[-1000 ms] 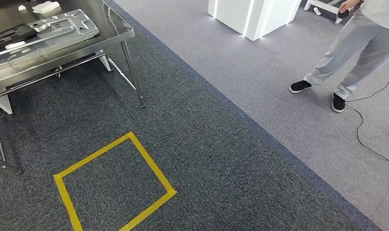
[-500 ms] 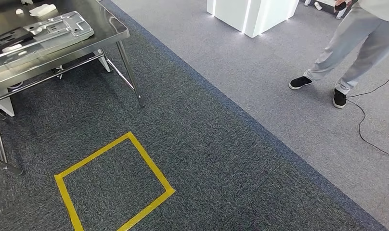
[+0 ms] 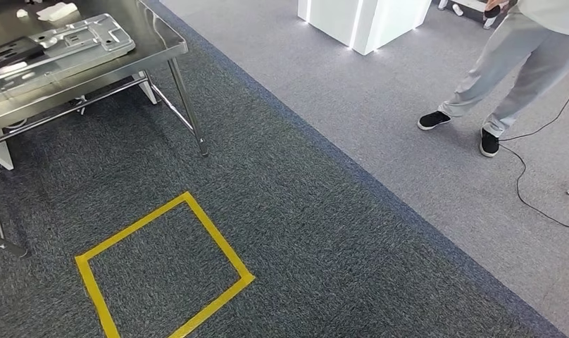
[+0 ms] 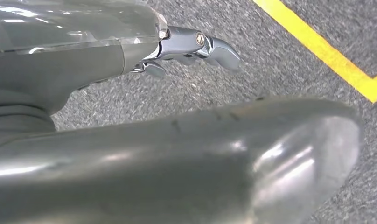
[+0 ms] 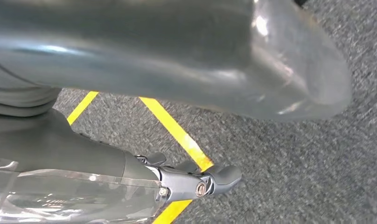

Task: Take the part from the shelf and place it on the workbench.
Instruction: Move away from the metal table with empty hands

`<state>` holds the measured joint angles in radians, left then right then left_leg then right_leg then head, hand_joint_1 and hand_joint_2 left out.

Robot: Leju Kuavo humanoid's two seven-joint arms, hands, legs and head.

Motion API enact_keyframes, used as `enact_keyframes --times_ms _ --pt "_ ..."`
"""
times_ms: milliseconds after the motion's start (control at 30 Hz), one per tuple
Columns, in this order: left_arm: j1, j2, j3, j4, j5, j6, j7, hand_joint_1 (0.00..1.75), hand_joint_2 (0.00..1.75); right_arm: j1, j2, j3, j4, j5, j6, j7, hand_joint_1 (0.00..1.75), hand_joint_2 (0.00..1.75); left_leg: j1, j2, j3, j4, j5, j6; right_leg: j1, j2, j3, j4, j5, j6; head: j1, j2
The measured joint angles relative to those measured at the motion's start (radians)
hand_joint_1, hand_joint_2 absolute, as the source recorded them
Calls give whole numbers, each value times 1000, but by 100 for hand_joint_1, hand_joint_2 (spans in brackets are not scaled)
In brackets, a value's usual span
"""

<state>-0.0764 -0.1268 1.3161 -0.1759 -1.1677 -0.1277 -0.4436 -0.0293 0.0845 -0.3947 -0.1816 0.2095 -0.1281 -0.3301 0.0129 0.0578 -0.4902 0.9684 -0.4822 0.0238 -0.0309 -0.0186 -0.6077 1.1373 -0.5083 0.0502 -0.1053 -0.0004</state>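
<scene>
Two hands hanging over dark carpet, holding nothing: left hand (image 4: 196, 46) and right hand (image 5: 196, 182), fingers loosely extended and apart, near the yellow tape square (image 3: 162, 271). Beyond that square, lying flat on the steel workbench (image 3: 172, 49): silver metal part (image 3: 77, 42). Far from the square, standing on lighter carpet: person (image 3: 510, 67).

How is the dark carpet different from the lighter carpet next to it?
The dark carpet is deep speckled blue-grey; the lighter carpet is pale grey. The dark carpet carries the yellow tape square and the metal table; the lighter carpet has a person's shoes and a black cable. Both are flat floor covering.
</scene>
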Motion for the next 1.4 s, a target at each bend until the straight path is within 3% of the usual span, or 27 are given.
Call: enact_keyframes --times_ms 67,100,167,233,267,333,400,433,467,500,567,633,700,767,867,900,933,967,1000,1067,1100,1200,1267,1333,1400 --pt "1 0 0 0 1 2 0 0 0 -3 -1 -1 0 3 2 1 0 0 -3 6 -4 16 -12 -15 2 -22 47 -102 35 -8 0 0" --pt "1 0 0 0 2 3 0 0 0 -4 0 -1 0 4 4 2 0 0 -5 9 -6 21 -16 -22 4 -26 52 -118 34 -16 0 0" --pt "1 0 0 0 3 3 1 0 0 -5 0 -1 0 5 5 4 0 0 -5 18 -5 24 -19 -32 9 -12 46 -116 33 -36 0 0" --pt "1 0 0 0 3 4 1 0 0 -4 0 -1 0 6 5 5 0 0 0 6 -11 45 -38 -42 10 0 43 -119 36 -50 0 0" --pt "2 0 0 0 3 4 1 0 0 -5 0 -2 0 6 5 6 0 0 2 -9 -26 79 -62 -45 9 6 43 -120 38 -57 0 0" --pt "4 0 0 0 3 4 0 0 0 -6 -1 -2 0 4 5 10 0 0 3 -38 -85 207 -130 -48 12 18 41 -121 40 -65 0 0" --pt "8 0 0 0 -1 4 0 0 0 -6 -1 -3 0 1 5 12 0 0 3 -46 -138 316 -162 -45 17 36 39 -120 41 -69 0 0" --pt "9 0 0 0 -3 4 0 0 0 -5 -1 -5 0 -1 5 13 0 0 2 -48 -143 321 -149 -41 20 46 39 -119 41 -69 0 0" --pt "9 1 0 0 -6 4 0 0 0 -5 -1 -6 0 -3 4 13 0 0 1 -51 -129 284 -117 -36 21 57 40 -117 41 -69 0 0" --pt "9 1 0 0 -8 3 0 0 0 -5 0 -8 0 -5 4 13 0 0 -1 -58 -100 217 -75 -29 22 66 41 -117 41 -69 0 0" --pt "8 3 -1 0 -10 0 0 0 0 -6 2 -10 0 -8 3 13 0 0 -4 -86 -47 92 -23 -17 24 83 40 -115 43 -65 0 0" --pt "7 4 -1 0 -10 -4 1 0 0 -6 4 -12 0 -8 2 12 0 0 -8 -102 -33 48 -16 -13 22 97 35 -114 47 -55 0 0" --pt "6 4 -1 0 -9 -6 1 0 0 -3 4 -14 0 -8 2 12 0 0 -9 -91 -31 38 -8 -7 19 105 31 -116 52 -42 0 0" --pt "5 3 -1 0 -7 -6 1 0 0 -2 4 -17 0 -6 3 11 0 0 -5 -76 -26 23 4 4 20 80 18 -89 31 -33 0 0" --pt "8 3 -1 0 -4 -5 1 0 0 -5 4 -18 0 0 6 10 0 0 -7 -47 -29 17 11 12 17 36 -63 81 -63 -26 0 0" --pt "10 3 -1 0 -2 -4 1 0 0 -6 4 -19 0 2 8 10 0 0 -8 -37 -32 18 11 13 16 32 -84 129 -79 -24 0 0" --pt "10 3 0 0 -1 -3 1 0 0 -6 3 -19 0 4 9 10 0 0 -9 -28 -33 19 11 12 15 28 -91 146 -77 -21 0 0" --pt "11 3 0 0 1 -2 1 0 0 -5 3 -19 0 5 11 9 0 0 -9 -20 -34 20 10 12 14 24 -76 123 -57 -20 0 0" --pt "11 2 0 0 2 -2 1 0 0 -5 3 -19 0 5 12 9 0 0 -9 -12 -34 22 9 10 14 16 -43 65 -27 -20 0 0" --pt "10 2 0 0 1 -2 0 0 0 -7 2 -19 0 6 13 9 0 0 -12 1 -33 28 4 2 17 -14 28 -67 18 -27 0 0" --pt "10 2 0 0 0 -2 -1 0 0 -8 3 -19 0 5 13 9 0 0 -14 7 -34 31 1 -4 19 -23 47 -105 27 -33 0 0" --pt "6 2 0 0 -5 -3 -2 0 0 -8 3 -20 0 4 13 8 0 0 -16 20 -31 35 -3 -20 24 -11 50 -120 31 -51 0 0" --pt "4 4 0 0 -5 -5 0 0 0 -7 4 -20 0 5 12 7 0 0 -12 0 -40 61 -25 -32 21 0 49 -125 37 -63 0 0" --pt "7 5 0 0 -4 -6 1 0 0 -7 5 -20 0 6 11 5 0 0 -9 -34 -83 161 -89 -40 20 12 46 -128 42 -73 0 0" --pt "12 6 0 0 -5 -6 2 0 0 -7 6 -20 0 7 11 5 0 0 -7 -47 -143 296 -149 -43 22 27 42 -127 44 -77 0 0"
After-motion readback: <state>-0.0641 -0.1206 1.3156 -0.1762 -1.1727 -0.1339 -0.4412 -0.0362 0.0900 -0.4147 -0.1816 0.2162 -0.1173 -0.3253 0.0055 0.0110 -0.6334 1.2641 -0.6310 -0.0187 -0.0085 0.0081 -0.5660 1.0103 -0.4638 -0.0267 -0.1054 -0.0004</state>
